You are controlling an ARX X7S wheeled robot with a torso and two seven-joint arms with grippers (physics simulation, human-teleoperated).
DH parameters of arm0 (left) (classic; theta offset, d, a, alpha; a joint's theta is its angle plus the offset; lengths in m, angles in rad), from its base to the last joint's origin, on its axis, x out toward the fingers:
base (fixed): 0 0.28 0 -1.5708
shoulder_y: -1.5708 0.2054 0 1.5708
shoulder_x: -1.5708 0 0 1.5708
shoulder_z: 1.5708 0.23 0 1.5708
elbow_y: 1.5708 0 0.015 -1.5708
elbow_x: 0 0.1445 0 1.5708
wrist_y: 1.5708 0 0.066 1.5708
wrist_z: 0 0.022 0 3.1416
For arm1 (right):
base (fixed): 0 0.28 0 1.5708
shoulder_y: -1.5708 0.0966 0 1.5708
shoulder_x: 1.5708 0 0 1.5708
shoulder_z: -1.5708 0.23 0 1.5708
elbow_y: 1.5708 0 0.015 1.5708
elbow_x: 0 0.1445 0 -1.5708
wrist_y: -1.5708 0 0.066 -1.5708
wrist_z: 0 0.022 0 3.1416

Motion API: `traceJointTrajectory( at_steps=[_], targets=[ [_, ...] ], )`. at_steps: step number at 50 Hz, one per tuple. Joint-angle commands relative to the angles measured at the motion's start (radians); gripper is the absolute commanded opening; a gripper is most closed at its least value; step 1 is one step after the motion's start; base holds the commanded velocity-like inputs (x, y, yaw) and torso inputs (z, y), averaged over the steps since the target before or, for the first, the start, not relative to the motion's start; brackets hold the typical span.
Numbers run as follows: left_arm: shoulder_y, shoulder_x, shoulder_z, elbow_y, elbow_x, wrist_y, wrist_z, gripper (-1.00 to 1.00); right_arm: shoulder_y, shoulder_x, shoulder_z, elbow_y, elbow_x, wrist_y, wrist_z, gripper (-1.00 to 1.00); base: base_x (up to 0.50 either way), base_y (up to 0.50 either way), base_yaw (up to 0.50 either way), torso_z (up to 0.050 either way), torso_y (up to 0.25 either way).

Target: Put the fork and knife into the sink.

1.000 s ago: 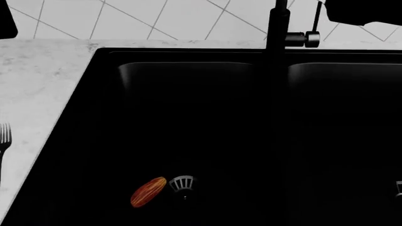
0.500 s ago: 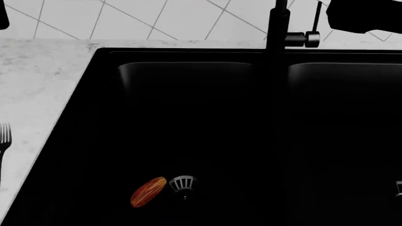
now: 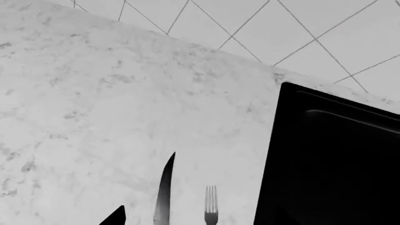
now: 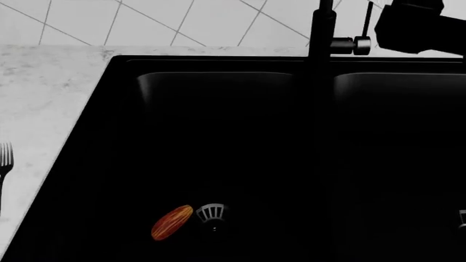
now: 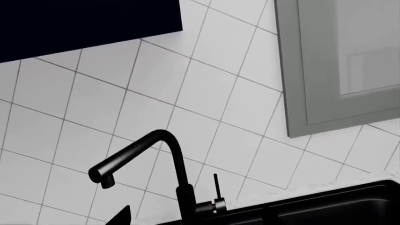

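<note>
The slim silver fork (image 3: pixel 211 213) lies on the pale marble counter next to the knife (image 3: pixel 164 192), a long dark blade, both just left of the matte black sink (image 3: pixel 337 159). In the head view only part of the fork shows at the left edge; the knife is out of that view. The sink (image 4: pixel 120 109) fills most of that view, with a round silver drain (image 4: pixel 211 213). One dark fingertip (image 3: pixel 115 216) of my left gripper shows beside the knife, clear of it. A fingertip (image 5: pixel 120 216) of my right gripper shows low, facing the faucet.
An orange-red oval object (image 4: pixel 172 222) lies in the left basin beside the drain. The tall black faucet (image 4: pixel 321 33) rises between the basins, with my right arm (image 4: pixel 422 24) to its right at the top. White tiled wall runs behind; a grey cabinet door (image 5: pixel 340 61) hangs above.
The left arm's dark shape has gone out of the head view's top left corner. The right arm at the top right has come lower into view. Fork and sink contents are unmoved.
</note>
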Motion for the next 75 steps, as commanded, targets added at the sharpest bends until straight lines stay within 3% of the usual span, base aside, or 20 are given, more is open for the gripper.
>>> traceJointTrajectory(
  at_steps=[1,33,48,57,67,75],
  targets=[
    [-0.023,-0.070,0.065,-0.137,-0.136,-0.007,-0.093,1.00,-0.007,0.001,-0.002,-0.003,0.013,-0.008,0.010,1.00,0.00,0.00,0.00,0.000,0.000],
    [0.216,-0.226,0.141,-0.091,-0.205,0.038,-0.062,1.00,-0.042,0.024,-0.024,0.002,0.053,-0.052,0.036,1.00,0.00,0.00,0.00,0.000,0.000],
    [0.269,-0.202,0.227,-0.115,-0.109,0.027,0.129,1.00,-0.051,0.036,-0.018,-0.003,0.085,-0.052,0.059,1.00,0.00,0.00,0.00,0.000,0.000],
    [0.352,-0.210,0.227,-0.083,-0.211,0.010,0.085,1.00,-0.056,0.039,-0.031,0.000,0.090,-0.066,0.060,1.00,0.00,0.00,0.00,0.000,0.000],
    [0.467,-0.243,0.242,-0.015,-0.443,0.029,-0.076,1.00,-0.059,0.043,-0.036,0.003,0.099,-0.074,0.070,1.00,0.00,0.00,0.00,0.000,0.000],
    [0.534,-0.252,0.271,0.018,-0.517,0.033,-0.060,1.00,-0.061,0.048,-0.040,0.005,0.109,-0.078,0.077,1.00,0.00,0.00,0.00,0.000,0.000]
  ],
)
